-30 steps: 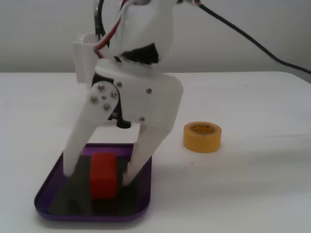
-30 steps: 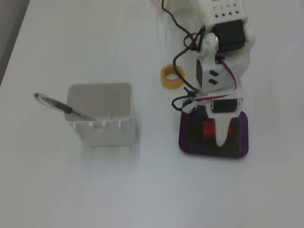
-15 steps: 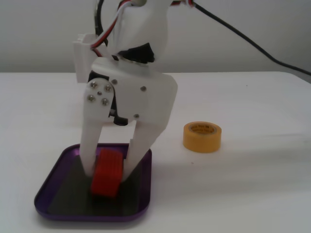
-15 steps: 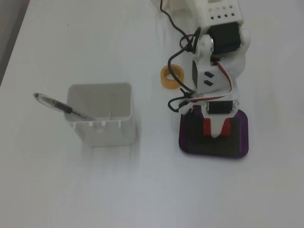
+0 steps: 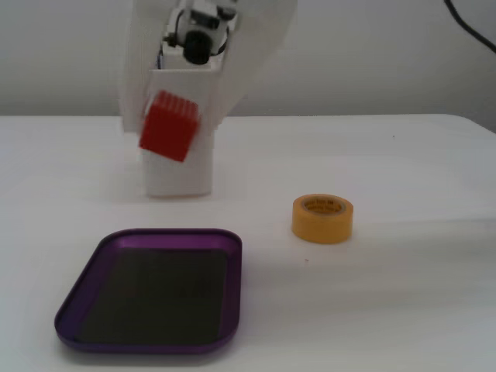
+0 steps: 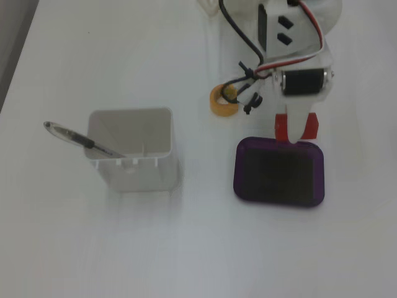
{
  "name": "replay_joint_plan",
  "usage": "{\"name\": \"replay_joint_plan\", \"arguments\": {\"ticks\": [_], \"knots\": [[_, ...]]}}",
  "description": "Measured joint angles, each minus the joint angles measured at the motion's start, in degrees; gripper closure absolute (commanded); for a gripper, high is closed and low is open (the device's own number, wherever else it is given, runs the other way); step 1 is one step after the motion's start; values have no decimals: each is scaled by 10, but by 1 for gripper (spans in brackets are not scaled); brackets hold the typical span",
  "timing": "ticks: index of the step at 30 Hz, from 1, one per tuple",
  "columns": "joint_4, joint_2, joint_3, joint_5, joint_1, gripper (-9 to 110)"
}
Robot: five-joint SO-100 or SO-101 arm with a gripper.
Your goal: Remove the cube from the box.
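Red cube (image 5: pixel 168 125) aloft, clamped in white tool (image 6: pixel 296 127), fingertips lost against white container (image 5: pixel 180 167).

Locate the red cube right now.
The cube is held in the pincer, lifted clear of the purple box. In a fixed view it hangs upper left, above the box's far edge, left of the yellow tape roll.

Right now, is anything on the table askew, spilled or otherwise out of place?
Nothing is spilled or damaged. The cube hangs tilted in the gripper, above the table and clear of the box, which is empty. A pen leans askew over the white container rim. The tape roll sits flat.
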Motion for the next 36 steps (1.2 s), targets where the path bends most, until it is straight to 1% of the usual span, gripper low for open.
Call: {"name": "replay_joint_plan", "arguments": {"ticks": [4, 8, 13, 17, 23, 27, 32, 36], "knots": [[66, 29, -1, -33, 1, 102], [83, 69, 5, -49, 1, 102], [70, 121, 116, -51, 0, 102], [-17, 188, 265, -51, 0, 102], [-216, 303, 541, -51, 1, 102], [-336, 349, 698, -51, 38, 102], [-439, 387, 818, -56, 59, 102], [-468, 395, 852, -47, 56, 102]]}}
